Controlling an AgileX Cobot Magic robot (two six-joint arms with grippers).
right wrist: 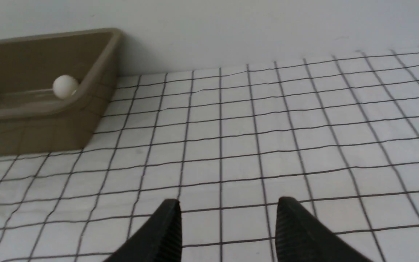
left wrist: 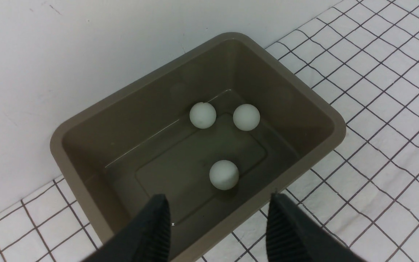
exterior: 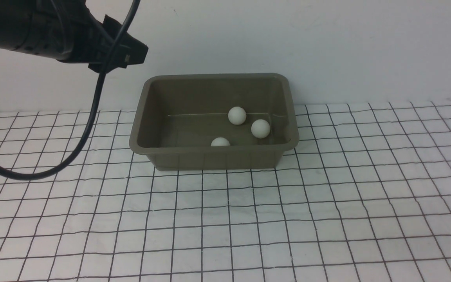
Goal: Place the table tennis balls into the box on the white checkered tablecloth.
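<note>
White table tennis balls [exterior: 237, 115], all three, lie in the box [exterior: 213, 158], so we judge nothing left; our left gripper [left wrist: 217, 199] and right gripper [right wrist: 228, 201] gape empty.

Backdrop on my feed is just a plain matte white wall [exterior: 327, 47], with a few faint scuffs and tiny dark specks. Lighting's soft and even, only weak grey shadows low on it.
</note>
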